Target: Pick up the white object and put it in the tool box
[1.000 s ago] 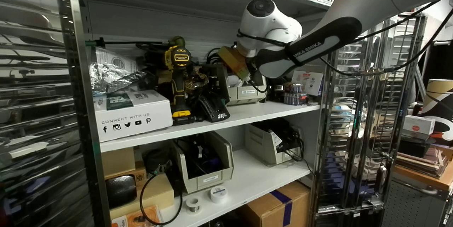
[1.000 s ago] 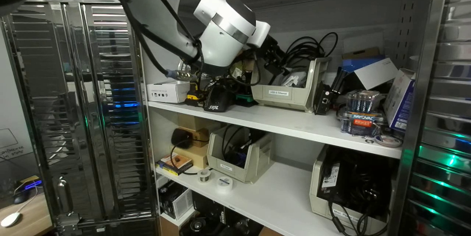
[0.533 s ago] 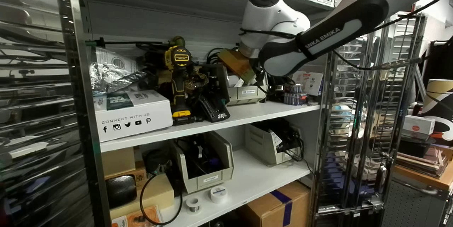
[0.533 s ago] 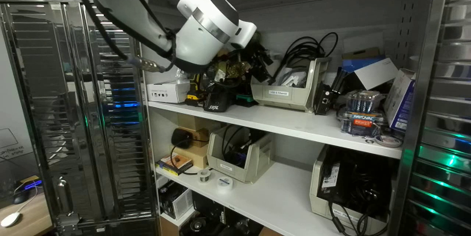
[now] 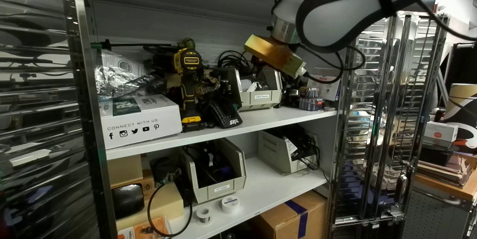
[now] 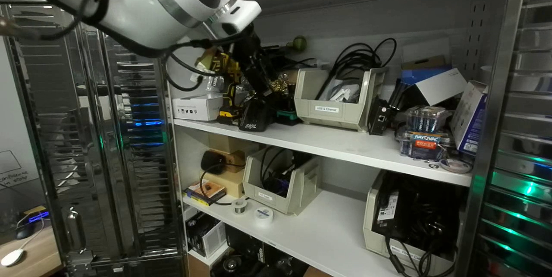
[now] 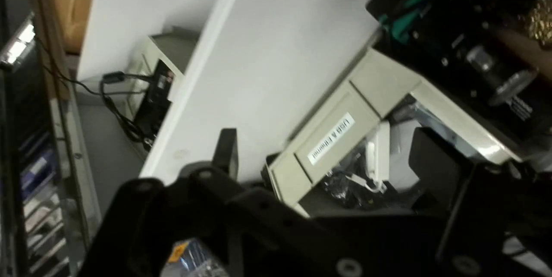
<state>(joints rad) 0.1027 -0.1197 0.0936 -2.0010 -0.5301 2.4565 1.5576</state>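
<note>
A white adapter-like object (image 7: 381, 152) with a short cable lies in the beige bin labelled USB & Ethernet (image 7: 332, 136), among clear plastic bags. White items also show in that bin in both exterior views (image 5: 253, 87) (image 6: 343, 94). My gripper (image 7: 330, 152) is open and empty in the wrist view, its fingers (image 7: 435, 169) wide apart, with the bin beyond them. In an exterior view the gripper (image 6: 264, 82) points down, left of the bin and near the drill and black SKIL item. No separate tool box is recognisable; only open bins show.
On the same shelf (image 6: 345, 147) stand a yellow drill (image 5: 190, 86), a black SKIL item (image 5: 225, 114), a white box (image 5: 141, 120) and battery packs (image 6: 424, 134). Lower bins (image 6: 276, 182) (image 6: 388, 242) hold cables. An upper shelf and metal doors (image 5: 372, 138) bound the space.
The arm has moved back from the bin: rightward in one exterior picture, leftward in the other. The gripper no longer overlaps the bin in the latter. The shelf items have not visibly moved.
</note>
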